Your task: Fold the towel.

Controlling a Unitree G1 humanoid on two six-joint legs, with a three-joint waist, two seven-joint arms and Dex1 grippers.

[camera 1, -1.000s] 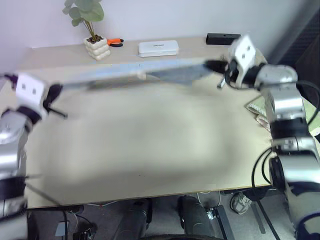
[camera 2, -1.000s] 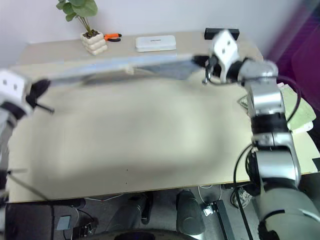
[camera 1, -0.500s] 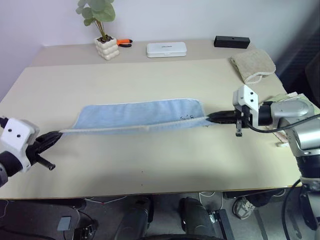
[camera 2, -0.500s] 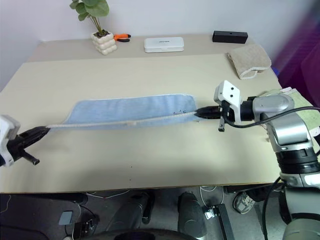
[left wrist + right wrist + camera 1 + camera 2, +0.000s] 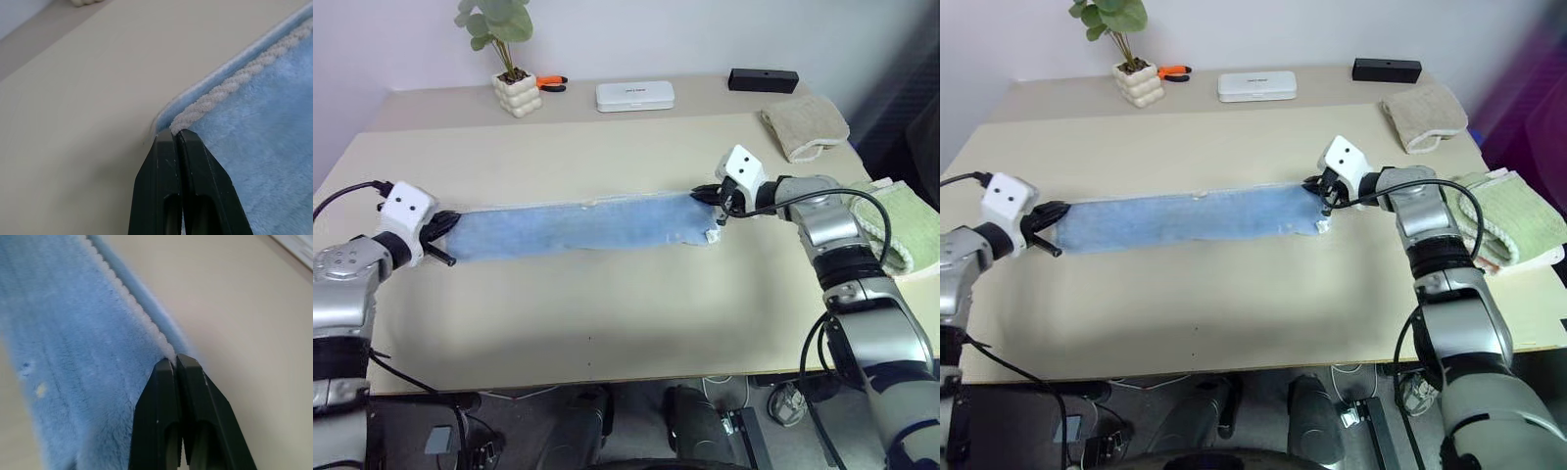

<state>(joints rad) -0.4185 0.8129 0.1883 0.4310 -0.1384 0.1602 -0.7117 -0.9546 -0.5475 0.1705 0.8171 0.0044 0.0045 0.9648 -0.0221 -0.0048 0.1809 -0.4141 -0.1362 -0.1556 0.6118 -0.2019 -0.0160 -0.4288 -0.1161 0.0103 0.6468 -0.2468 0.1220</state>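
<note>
Since half a second ago both claws have brought the towel (image 5: 573, 226) down; it now lies as a long flat band across the middle of the desk (image 5: 607, 313). The left claw (image 5: 443, 223) and right claw (image 5: 703, 194) each stay pinched shut on a far-side corner, apparently on the hem.

The towel (image 5: 573, 225) is light blue terry with a thin white hem. The desk (image 5: 607, 304) is pale beige. Each end effector has black fingers (image 5: 176, 196) under a white housing. A folded towel (image 5: 806, 125) at the far right is beige tan; another (image 5: 1508, 215) is pale green over pink. The pliers' handles (image 5: 551, 82) are orange, the case (image 5: 634, 95) white, the box (image 5: 763, 79) black.
</note>
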